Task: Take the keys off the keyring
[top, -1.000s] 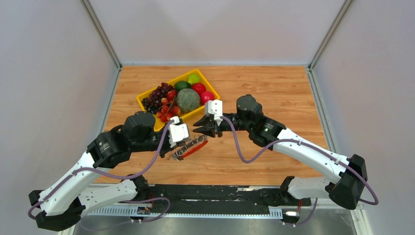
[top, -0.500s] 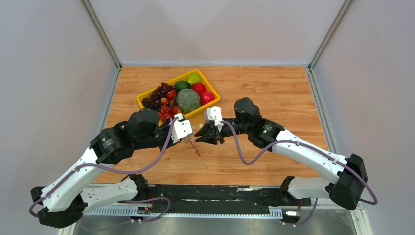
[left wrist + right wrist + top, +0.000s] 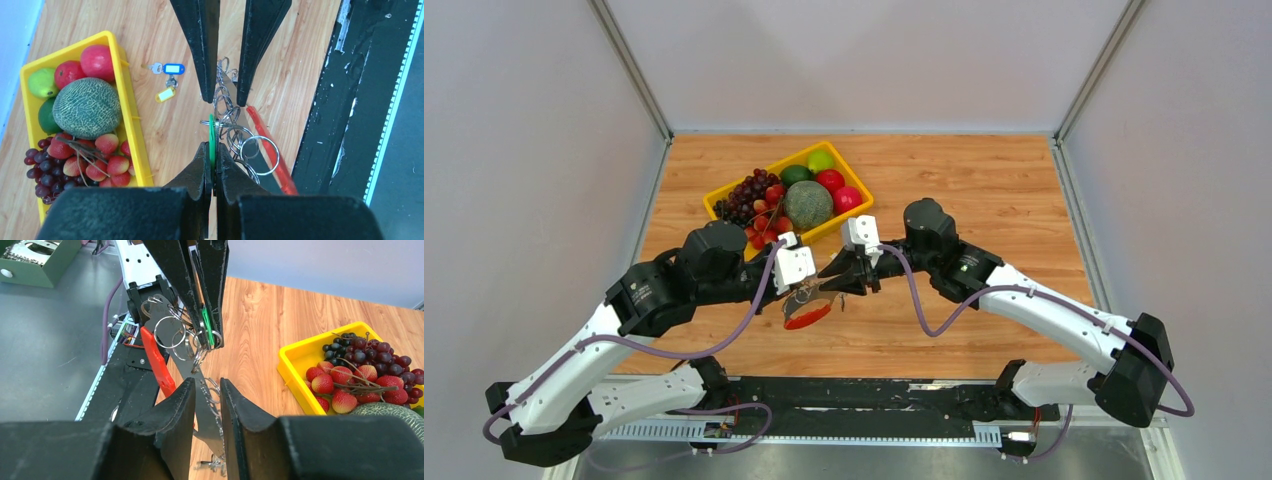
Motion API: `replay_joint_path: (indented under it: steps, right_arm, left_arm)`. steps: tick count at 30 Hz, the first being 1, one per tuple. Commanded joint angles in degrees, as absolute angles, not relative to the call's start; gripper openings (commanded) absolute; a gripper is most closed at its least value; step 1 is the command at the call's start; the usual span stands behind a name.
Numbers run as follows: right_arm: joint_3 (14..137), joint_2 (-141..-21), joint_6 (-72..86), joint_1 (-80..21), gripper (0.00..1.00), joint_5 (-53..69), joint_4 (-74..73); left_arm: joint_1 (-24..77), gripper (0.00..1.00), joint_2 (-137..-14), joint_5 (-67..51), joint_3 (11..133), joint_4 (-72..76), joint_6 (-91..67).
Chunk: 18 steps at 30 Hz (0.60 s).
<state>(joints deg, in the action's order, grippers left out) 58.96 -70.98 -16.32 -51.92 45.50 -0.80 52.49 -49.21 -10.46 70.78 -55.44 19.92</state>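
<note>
Keys [image 3: 207,390], linked on silver rings [image 3: 250,145], hang in the air over the middle of the table [image 3: 984,190], between the two grippers. Keyring [image 3: 807,318], red and curved, dangles from the bunch's near side, below the grippers and clear of the wood.

Left gripper [image 3: 210,148] comes in from the left and is clenched on a flat green tag [image 3: 211,129] that belongs to the same bunch. Right gripper [image 3: 206,384] meets it from the right; its fingers [image 3: 182,405] are drawn in to a narrow gap around the silver bunch but not closed, so it grips nothing yet. A few small silver pieces hang below that gripper.

On the wood under the grippers lies a spare key [image 3: 167,80] with a blue tag and a yellow tag, just beside the near right wall of a yellow tray [image 3: 767,166]. The tray sits on the far left and holds grapes, strawberries, a melon and other fruit.
</note>
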Motion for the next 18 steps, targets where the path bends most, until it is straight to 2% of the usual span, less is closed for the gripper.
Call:
replay_joint_path:
  steps: [1,12,16,18]
  right_arm:
    - [61.53,-71.26,-14.98,-51.83,0.29,47.46,3.8]
    - [61.65,-72.16,-12.1,-51.91,0.29,49.66,6.53]
    - [61.57,-72.26,-11.96,-51.92,0.19,49.74,6.9]
    - [61.69,-72.41,-11.79,-51.86,0.11,49.8,6.94]
  left_arm:
    - [52.73,0.0,-48.65,-12.72,71.51,-52.06,20.92]
    - [52.68,0.0,-48.6,-12.95,71.1,-50.98,20.48]
    - [52.73,0.0,-48.45,-13.2,71.02,-50.89,20.41]
    - [52.71,0.0,-48.33,-13.19,71.01,-50.89,20.36]
